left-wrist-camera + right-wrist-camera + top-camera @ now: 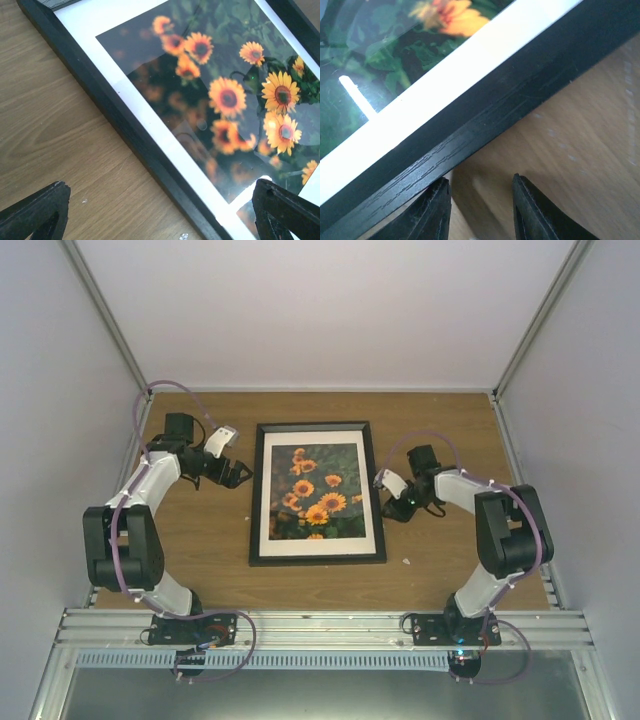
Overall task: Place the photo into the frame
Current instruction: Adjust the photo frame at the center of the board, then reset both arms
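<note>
The black frame [317, 558] lies flat in the middle of the wooden table. Inside it, the sunflower photo [318, 490] shows behind a white mat [270, 490], under a glossy reflecting surface. My left gripper [238, 472] hovers at the frame's left side, wide open. In the left wrist view its jaws [161, 187] straddle the frame's rail [100, 95] and the photo [225, 95], holding nothing. My right gripper [393, 506] sits low beside the frame's right rail [510, 95]. Its jaws [480, 180] stand partly apart over bare wood, with one fingertip [437, 192] right at the rail.
White walls close in the table [210, 540] at the back and both sides. An aluminium rail [320, 625] with the arm bases runs along the near edge. A small white speck [406, 561] lies right of the frame's lower corner, and a crumb [184, 236] lies near the left rail.
</note>
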Motion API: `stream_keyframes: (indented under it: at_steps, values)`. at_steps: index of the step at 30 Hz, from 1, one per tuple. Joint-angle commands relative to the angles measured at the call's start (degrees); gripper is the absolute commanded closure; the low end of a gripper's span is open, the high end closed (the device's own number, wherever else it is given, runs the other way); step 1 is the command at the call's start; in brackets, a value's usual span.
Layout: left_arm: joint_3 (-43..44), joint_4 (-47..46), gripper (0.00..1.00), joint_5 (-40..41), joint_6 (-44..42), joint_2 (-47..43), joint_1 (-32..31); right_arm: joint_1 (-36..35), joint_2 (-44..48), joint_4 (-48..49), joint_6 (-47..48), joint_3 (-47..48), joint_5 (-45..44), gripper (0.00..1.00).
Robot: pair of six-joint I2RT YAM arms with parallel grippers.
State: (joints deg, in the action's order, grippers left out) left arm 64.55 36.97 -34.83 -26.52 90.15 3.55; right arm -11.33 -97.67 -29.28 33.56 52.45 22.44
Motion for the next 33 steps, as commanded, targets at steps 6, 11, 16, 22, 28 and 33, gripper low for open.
stream_keyframes:
  at_steps: [6, 11, 16, 22, 28, 33]
  values:
    - [3.0, 0.1, 0.01, -0.7, 1.5, -3.8, 1.1, -4.1, 5.0, -3.9, -3.3, 0.1, 2.1, 0.64]
    - [9.3, 2.8, 0.01, -2.7, 3.6, -3.9, 3.5, 0.4, 9.4, -10.4, -4.8, 11.1, 4.9, 0.38]
    - [24.2, 7.5, 0.01, -3.5, 10.0, 0.2, 8.5, 5.4, 11.2, -15.8, -6.5, 26.9, 8.4, 0.14]
    - [33.7, 8.9, 0.01, -7.4, 13.5, 2.4, 16.2, 12.8, 11.4, -15.7, -9.4, 37.8, 11.8, 0.0]
    - [30.5, 8.1, 0.01, -5.2, 11.7, 2.0, 22.3, 24.3, 12.7, -10.6, -11.6, 33.7, 17.3, 0.0]
    - [17.3, 2.6, 0.01, -3.5, 9.6, -2.5, 23.6, 29.4, 13.6, -4.4, -9.9, 21.7, 17.6, 0.0]
